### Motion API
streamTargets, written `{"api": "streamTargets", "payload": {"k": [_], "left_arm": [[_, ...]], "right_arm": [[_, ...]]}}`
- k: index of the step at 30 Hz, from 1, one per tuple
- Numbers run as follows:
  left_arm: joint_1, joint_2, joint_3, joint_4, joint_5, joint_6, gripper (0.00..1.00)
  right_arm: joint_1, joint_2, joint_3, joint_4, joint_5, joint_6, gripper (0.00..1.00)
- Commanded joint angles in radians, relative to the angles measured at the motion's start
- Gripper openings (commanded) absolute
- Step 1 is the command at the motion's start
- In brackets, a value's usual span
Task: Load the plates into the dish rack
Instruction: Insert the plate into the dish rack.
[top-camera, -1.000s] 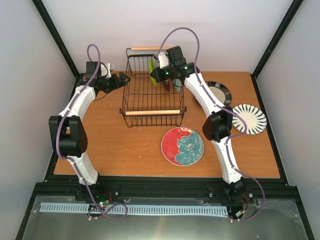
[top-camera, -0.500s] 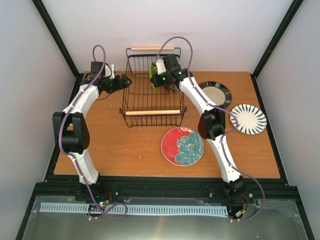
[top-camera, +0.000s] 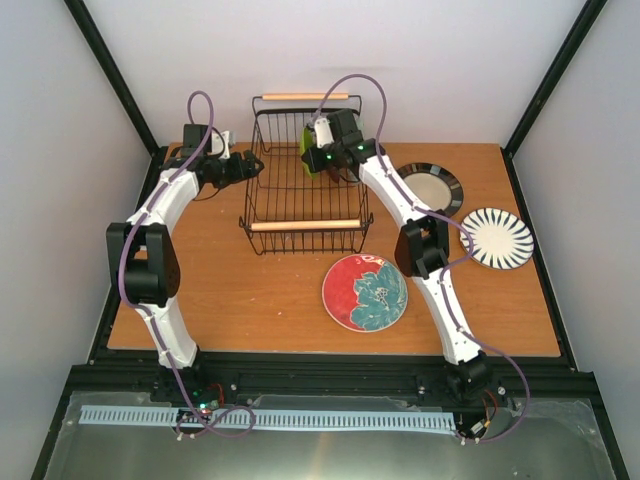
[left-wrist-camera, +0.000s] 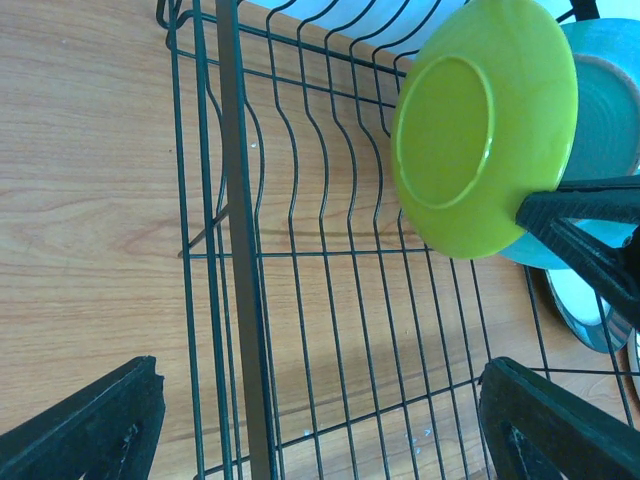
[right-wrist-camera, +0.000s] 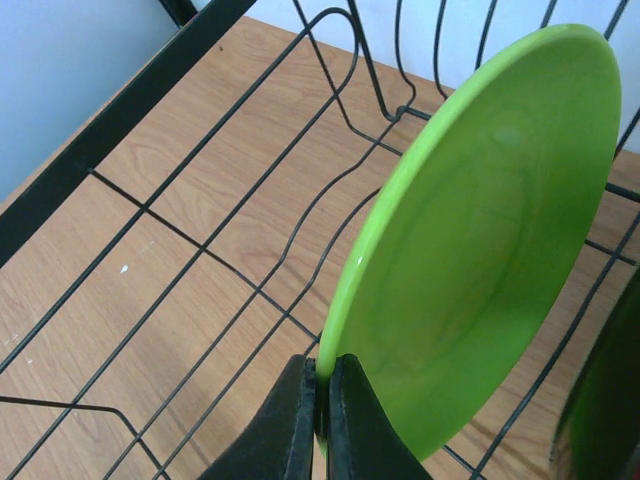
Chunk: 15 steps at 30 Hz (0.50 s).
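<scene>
Right gripper (right-wrist-camera: 322, 375), fingers pinched shut on the rim of a lime green round ceramic plate (right-wrist-camera: 480, 250), which stands on edge inside the rectangular black wire dish rack with wooden rod handles (top-camera: 305, 225), just beside a mint green plate (left-wrist-camera: 605, 100). Left gripper (top-camera: 243, 165), jaws wide apart and empty, at the rack's left wall. A red plate with teal flower (top-camera: 365, 292), a black-rimmed cream plate (top-camera: 432, 186) and a white black-striped plate (top-camera: 498, 237) lie flat on the wooden table (top-camera: 250, 300), outside the rack.

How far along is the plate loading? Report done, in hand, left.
Done: a mint green plate stands in the dish rack. In hand: the right gripper pinches the rim of the lime green plate, upright inside the rack; the left gripper is open, empty. Left: the red flower plate, black-rimmed plate and striped plate lie on the table.
</scene>
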Motion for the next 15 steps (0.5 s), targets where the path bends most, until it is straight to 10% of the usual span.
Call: {"api": "streamTargets", "payload": {"k": [1, 15], "left_arm": [[0.0, 0.003, 0.041, -0.022, -0.018, 0.034, 0.88], [0.001, 0.004, 0.056, -0.036, -0.025, 0.04, 0.88]], "right_arm": [[-0.016, 0.019, 0.038, 0.035, 0.019, -0.002, 0.03], [-0.034, 0.045, 0.027, 0.024, 0.008, 0.009, 0.03]]}}
